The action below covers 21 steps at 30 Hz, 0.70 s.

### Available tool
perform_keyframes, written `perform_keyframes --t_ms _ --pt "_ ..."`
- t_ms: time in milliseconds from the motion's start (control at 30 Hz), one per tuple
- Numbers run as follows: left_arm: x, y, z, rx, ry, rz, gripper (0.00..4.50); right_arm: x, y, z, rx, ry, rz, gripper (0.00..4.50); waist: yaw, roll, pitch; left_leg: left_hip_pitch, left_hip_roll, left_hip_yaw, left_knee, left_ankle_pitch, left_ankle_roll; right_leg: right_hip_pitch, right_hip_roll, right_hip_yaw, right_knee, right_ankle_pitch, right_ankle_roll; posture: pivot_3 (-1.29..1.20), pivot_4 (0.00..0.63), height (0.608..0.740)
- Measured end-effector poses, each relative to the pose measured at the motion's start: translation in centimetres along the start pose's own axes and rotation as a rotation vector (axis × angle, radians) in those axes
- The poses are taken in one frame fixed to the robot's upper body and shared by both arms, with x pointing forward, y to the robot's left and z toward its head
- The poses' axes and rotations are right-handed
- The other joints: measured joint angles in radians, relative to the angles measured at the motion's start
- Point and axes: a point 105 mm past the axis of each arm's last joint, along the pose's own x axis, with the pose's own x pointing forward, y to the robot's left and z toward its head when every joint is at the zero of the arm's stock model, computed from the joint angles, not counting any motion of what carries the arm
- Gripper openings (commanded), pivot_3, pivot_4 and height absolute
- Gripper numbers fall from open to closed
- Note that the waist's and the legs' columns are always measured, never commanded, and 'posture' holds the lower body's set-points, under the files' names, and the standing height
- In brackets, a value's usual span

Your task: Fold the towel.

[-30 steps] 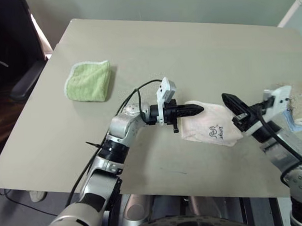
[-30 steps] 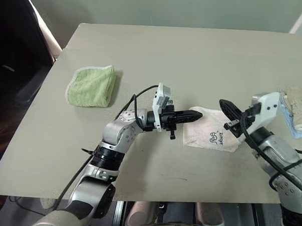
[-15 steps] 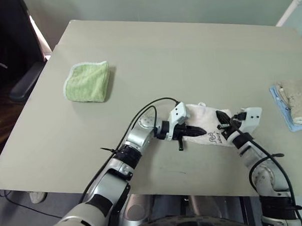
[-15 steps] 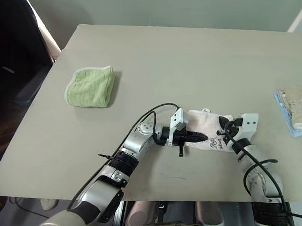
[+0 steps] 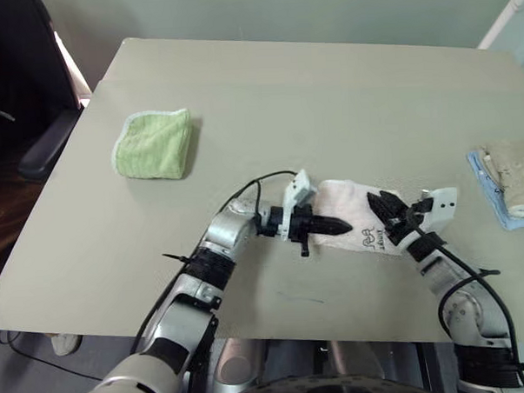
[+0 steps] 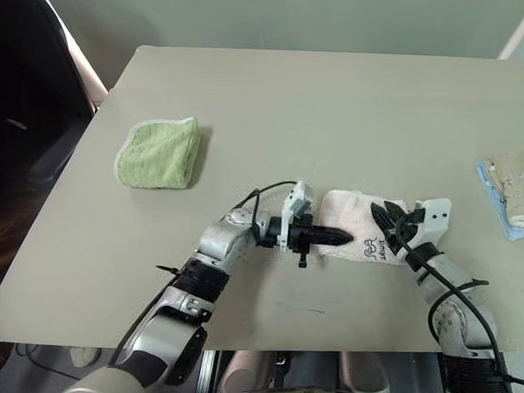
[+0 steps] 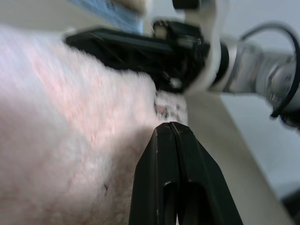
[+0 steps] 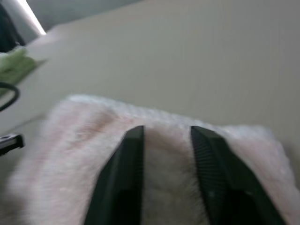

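Between the two grippers, the towel is lying folded on the table, dark mark facing up. Left gripper is pointing across at the towel's near edge with its fingers pressed together, holding nothing, tips resting against the pink pile. Right gripper is sitting at the towel's opposite end, its fingers standing apart over the cloth, not pinching it. Well beyond the left gripper, a green cloth is lying folded. Out past the right gripper, beige and blue cloths are sitting stacked at the table edge.
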Motion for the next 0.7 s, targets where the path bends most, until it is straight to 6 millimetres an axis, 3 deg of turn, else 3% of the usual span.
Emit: perform_keyframes --t_ms 167,267,367,500,700 --pt "-1.9 -1.1 4.4 -0.036 -0.099 0.012 2.35 -0.8 1.4 3.4 -0.061 -0.047 0.087 4.36 0.000 0.000 0.000 0.000 0.000 0.001 0.000 0.004 0.002 0.000 0.000 0.000 -0.001 -0.001 0.001 0.00 0.150 0.728" --pt "-3.6 -0.8 6.3 -0.108 -0.146 0.079 3.46 -1.1 2.2 4.4 -0.086 -0.044 0.128 4.50 -0.001 0.000 0.000 0.000 0.001 0.002 -0.001 0.005 0.002 0.000 0.000 0.000 -0.002 -0.001 0.001 0.00 0.150 0.728" --pt "-5.4 0.0 6.4 -0.203 -0.150 0.170 4.49 -1.3 2.7 4.9 -0.085 -0.044 0.148 4.50 -0.001 0.000 0.000 0.001 0.001 0.002 -0.001 0.007 0.006 0.000 0.000 0.000 -0.002 -0.005 0.006 0.00 0.150 0.728" --pt "-8.0 1.0 5.1 -0.378 -0.139 0.280 4.49 -1.6 2.9 5.2 -0.080 -0.026 0.166 4.50 -0.001 0.000 0.001 0.000 0.000 0.002 -0.001 0.007 0.006 0.000 0.000 0.001 -0.002 -0.005 0.007 0.00 0.150 0.728" --pt "-8.9 1.5 2.6 -0.674 -0.108 0.372 4.49 -2.5 4.0 4.7 -0.083 0.037 0.229 4.50 0.004 0.000 0.001 0.000 0.000 0.002 -0.001 0.007 0.006 0.001 0.000 0.001 -0.003 -0.002 0.000 0.00 0.150 0.728"
